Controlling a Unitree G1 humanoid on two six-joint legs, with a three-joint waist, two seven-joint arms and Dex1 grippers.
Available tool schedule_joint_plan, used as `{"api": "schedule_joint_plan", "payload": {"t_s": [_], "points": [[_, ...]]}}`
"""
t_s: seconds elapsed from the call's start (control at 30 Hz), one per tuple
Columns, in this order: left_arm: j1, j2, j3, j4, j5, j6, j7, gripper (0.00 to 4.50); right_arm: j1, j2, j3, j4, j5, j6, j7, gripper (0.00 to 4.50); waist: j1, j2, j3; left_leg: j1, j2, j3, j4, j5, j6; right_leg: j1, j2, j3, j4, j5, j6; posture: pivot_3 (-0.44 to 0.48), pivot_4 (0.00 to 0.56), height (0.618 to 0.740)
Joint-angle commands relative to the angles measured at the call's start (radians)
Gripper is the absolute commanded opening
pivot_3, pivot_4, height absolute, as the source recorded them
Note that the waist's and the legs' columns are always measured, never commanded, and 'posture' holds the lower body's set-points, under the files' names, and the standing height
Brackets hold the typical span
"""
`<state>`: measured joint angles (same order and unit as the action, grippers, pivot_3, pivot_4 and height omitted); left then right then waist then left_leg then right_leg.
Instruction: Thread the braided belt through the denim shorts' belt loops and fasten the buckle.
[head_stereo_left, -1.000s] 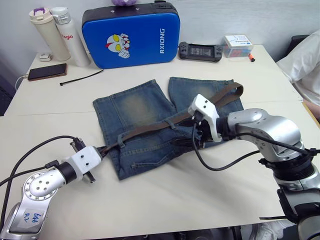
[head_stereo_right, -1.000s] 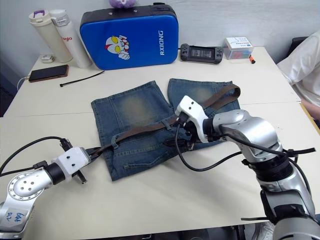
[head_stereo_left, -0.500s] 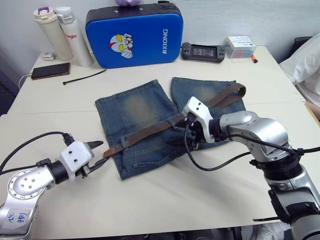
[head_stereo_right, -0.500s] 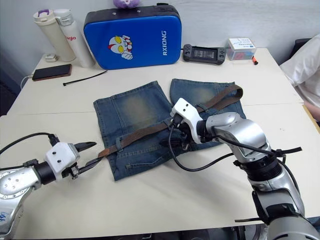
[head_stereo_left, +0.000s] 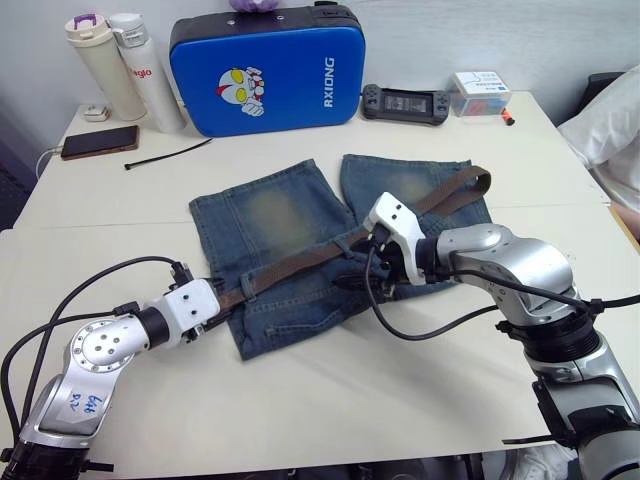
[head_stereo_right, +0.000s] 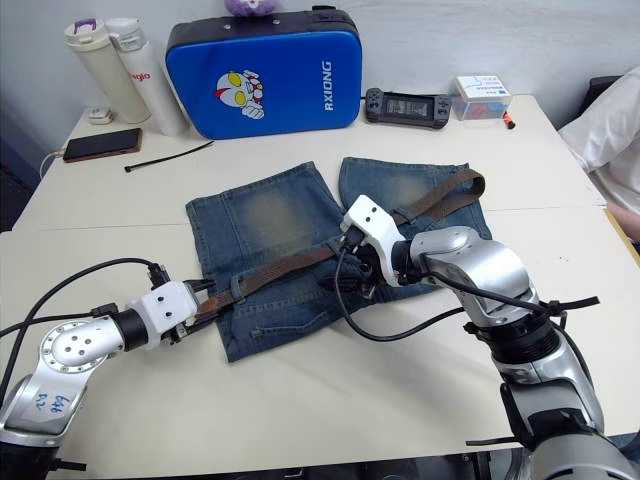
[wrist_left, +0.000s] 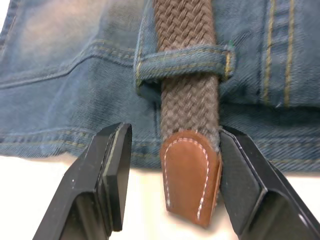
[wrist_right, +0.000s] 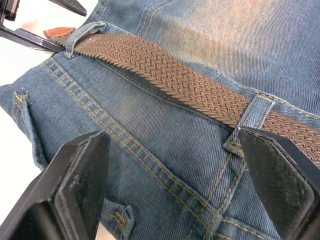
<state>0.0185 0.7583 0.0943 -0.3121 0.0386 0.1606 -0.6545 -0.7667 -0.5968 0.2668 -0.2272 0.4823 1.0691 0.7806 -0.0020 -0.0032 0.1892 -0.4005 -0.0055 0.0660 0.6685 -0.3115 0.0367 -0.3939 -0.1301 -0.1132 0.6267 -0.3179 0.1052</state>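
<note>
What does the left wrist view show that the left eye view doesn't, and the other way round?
Left wrist view: the dark brown braided belt's smooth leather tip with pale stitching, sitting between the open left gripper's black fingers, just past a blue denim belt loop.

Left eye view: the whole table, with the blue padded case, two pale bottles, a phone, a thin black cable tie, a game controller, and the right gripper over the shorts.

Both: the faded blue denim shorts with the belt threaded along the waistband.

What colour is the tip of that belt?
Reddish-brown leather with pale stitching, on the belt tip; clearest in the left wrist view.
</note>
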Motion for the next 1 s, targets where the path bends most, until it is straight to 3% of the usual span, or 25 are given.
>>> {"api": "schedule_joint_plan", "payload": {"t_s": [0.03, 0.07, 0.2, 0.43, 0.57, 0.77, 1.0], "points": [[0.014, -0.005, 0.022, -0.001, 0.000, -0.002, 0.014, 2.17, 0.002, -0.020, -0.033, -0.032, -0.001, -0.005, 0.002, 4.34, 0.000, 0.000, 0.000, 0.000, 0.000, 0.000, 0.000, 0.000, 0.000, 0.000, 0.000, 0.000, 0.000, 0.000, 0.000, 0.000, 0.150, 0.725], [0.016, -0.008, 0.030, -0.004, -0.009, -0.002, 0.013, 1.91, 0.002, -0.022, -0.033, -0.032, -0.001, -0.005, 0.004, 4.34, 0.000, 0.000, 0.000, 0.000, 0.000, 0.000, 0.000, 0.000, 0.000, 0.000, 0.000, 0.000, 0.000, 0.000, 0.000, 0.000, 0.150, 0.725], [0.026, -0.009, 0.057, -0.016, -0.035, 0.001, 0.005, 0.03, 0.000, -0.032, -0.026, -0.028, -0.001, -0.008, 0.012, 4.34, 0.000, 0.000, 0.000, 0.000, 0.000, 0.000, 0.000, 0.000, 0.000, 0.000, 0.000, 0.001, 0.000, 0.000, 0.000, 0.000, 0.150, 0.725], [0.032, -0.012, 0.119, -0.036, -0.084, 0.029, 0.015, 0.01, -0.006, -0.047, -0.005, -0.014, -0.014, -0.013, 0.036, 4.34, 0.000, 0.000, 0.000, 0.000, 0.000, 0.000, 0.000, 0.000, 0.000, 0.000, 0.000, 0.001, 0.000, 0.000, 0.000, 0.000, 0.150, 0.725], [0.030, -0.005, 0.139, -0.045, -0.096, 0.045, 0.014, 0.00, -0.001, -0.032, -0.015, 0.001, -0.004, -0.002, 0.042, 3.06, -0.001, 0.000, 0.000, 0.000, 0.000, 0.000, 0.000, 0.000, 0.000, 0.000, 0.000, 0.001, 0.000, 0.000, 0.000, 0.000, 0.150, 0.725], [0.049, 0.019, 0.189, -0.070, -0.117, 0.058, -0.010, 0.00, 0.013, 0.027, 0.007, 0.145, -0.055, -0.046, 0.009, 0.03, -0.002, 0.000, 0.000, 0.000, 0.000, 0.000, 0.000, 0.000, 0.000, 0.000, 0.000, 0.001, 0.000, 0.000, 0.000, 0.000, 0.150, 0.725], [0.139, 0.091, 0.279, -0.040, -0.104, -0.001, -0.069, 0.00, 0.026, 0.055, 0.079, 0.345, -0.184, -0.171, -0.002, 0.03, -0.006, -0.001, -0.001, 0.003, 0.000, 0.001, 0.000, 0.000, 0.000, 0.002, 0.000, -0.001, 0.001, 0.000, 0.000, 0.000, 0.150, 0.725]]}}
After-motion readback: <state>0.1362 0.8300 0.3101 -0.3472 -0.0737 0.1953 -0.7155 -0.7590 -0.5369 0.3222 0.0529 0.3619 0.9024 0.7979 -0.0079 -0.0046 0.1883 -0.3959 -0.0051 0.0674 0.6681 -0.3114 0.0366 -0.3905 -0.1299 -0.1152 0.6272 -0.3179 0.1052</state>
